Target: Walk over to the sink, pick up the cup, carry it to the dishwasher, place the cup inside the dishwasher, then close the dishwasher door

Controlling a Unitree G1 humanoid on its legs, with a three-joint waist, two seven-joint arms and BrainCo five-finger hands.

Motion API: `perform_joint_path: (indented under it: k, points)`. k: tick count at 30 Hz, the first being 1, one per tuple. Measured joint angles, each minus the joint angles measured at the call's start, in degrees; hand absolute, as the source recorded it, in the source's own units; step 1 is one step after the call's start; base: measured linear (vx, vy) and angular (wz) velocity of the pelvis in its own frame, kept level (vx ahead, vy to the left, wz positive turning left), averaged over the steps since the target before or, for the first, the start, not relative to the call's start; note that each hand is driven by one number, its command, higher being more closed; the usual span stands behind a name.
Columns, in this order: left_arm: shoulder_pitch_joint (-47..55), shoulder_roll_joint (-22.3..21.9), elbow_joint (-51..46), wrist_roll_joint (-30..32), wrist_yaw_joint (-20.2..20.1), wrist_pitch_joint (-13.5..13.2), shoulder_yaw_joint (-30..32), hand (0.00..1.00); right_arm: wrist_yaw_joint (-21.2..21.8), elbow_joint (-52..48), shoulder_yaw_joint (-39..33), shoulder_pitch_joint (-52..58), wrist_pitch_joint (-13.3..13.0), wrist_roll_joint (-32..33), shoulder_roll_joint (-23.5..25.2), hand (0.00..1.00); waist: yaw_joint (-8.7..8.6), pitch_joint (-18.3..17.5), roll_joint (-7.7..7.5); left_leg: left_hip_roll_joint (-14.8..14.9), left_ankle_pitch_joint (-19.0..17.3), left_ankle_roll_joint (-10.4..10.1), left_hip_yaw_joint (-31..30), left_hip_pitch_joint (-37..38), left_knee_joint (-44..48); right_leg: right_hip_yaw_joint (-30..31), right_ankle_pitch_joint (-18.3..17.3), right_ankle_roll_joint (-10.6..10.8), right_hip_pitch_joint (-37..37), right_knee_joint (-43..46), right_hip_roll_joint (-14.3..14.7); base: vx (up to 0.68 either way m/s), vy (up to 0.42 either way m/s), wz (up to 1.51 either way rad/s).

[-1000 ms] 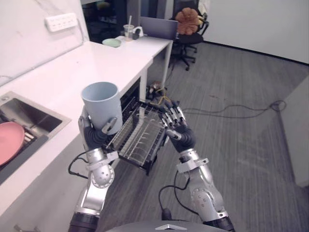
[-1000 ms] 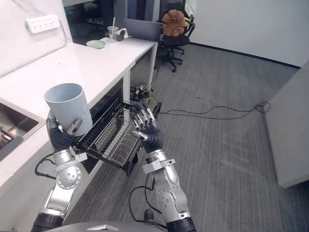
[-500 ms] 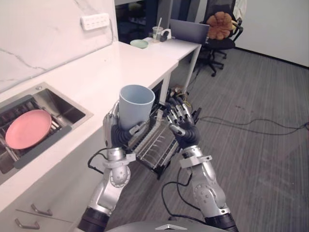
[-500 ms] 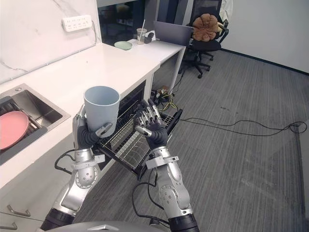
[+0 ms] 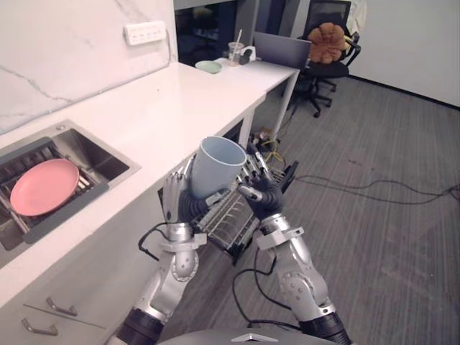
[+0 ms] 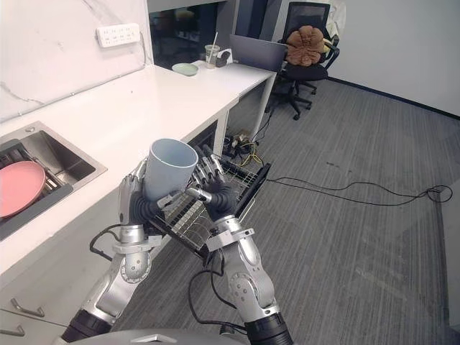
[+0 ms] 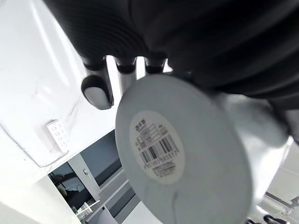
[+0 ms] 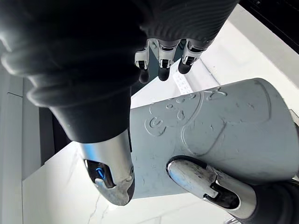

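Now we have the light-blue cup in the left hand, fingers and thumb wrapped round its lower wall, base toward the wrist. It is held off the counter, tilted w/ its mouth leaning to the robot's right, just above the pulled-out dishwasher rack. We read the tilt as prep for passing it to the right hand, i.e. the carry looks about done and the handover is next, before placing.

The right hand sits just beside the cup w/ fingers straight, grasping nothing. Whether a fingertip touches the wall we cannot tell. Probably it is there to grasp the cup and take it over from the left.

Containers:
- The cup looks empty inside.
- The rack shows bare wires, no dishes that we can make out.
- The steel sink, well apart on the left, holds a pink plate.

Door closing comes last, so we judge the rack must slide back in first.
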Motion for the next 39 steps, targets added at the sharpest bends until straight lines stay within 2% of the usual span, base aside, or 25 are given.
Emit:
perform_joint_path:
  k: [7, 13, 22, 30, 39]
  points:
    - [-0.2, 0.3, 0.0, 4.1, 1.0, 0.5, -1.3, 1.00, -2.6, 0.0, 2.3, -1.7, 0.7, -0.5, 0.1, 0.00, 0.21, 0.1, -0.08, -0.1, 0.0, 0.1, -0.1, 0.4, 0.0, 0.1, 0.0, 0.0, 0.4, 0.0, 0.0, -0.02, -0.005, 0.00]
    - [-0.2, 0.3, 0.0, 4.8, 1.6, 1.6, -2.5, 1.00, -5.4, 0.0, 3.8, -1.7, 1.3, -2.6, 0.0, 0.00, 0.24, 0.1, -0.09, -0.1, 0.0, 0.1, 0.0, 0.4, 0.0, 0.1, -0.2, -0.2, 0.4, 0.0, -0.1, -0.01, -0.003, 0.00]
    - [-0.2, 0.5, 0.1, 4.9, 1.7, 2.6, -2.8, 1.00, -6.9, 0.0, 4.5, -2.1, 2.1, -2.8, 0.0, 0.00, 0.35, 0.1, -0.09, -0.1, 0.0, 0.0, -0.1, 0.3, -0.1, 0.0, -0.2, -0.1, 0.3, 0.0, -0.1, 0.00, 0.000, 0.00]
    - [-0.2, 1.6, 0.1, 5.6, 2.1, 3.9, -3.9, 1.00, -8.0, 0.0, 4.9, -2.3, 2.3, -5.5, -0.1, 0.00, 0.54, 0.1, -0.09, -0.1, 0.0, 0.0, -0.2, 0.1, -0.1, 0.0, -0.2, -0.1, 0.2, 0.0, -0.1, 0.00, 0.000, 0.00]
    - [-1.6, 2.7, 0.1, 9.8, 2.1, 4.9, -4.1, 1.00, -9.0, -0.7, 5.4, -3.3, 2.6, -7.2, -1.8, 0.00, 0.66, 0.1, -0.09, -0.2, 0.0, 0.1, -0.2, 0.0, -0.1, 0.0, -0.2, -0.1, 0.1, 0.0, -0.1, 0.00, 0.000, 0.00]
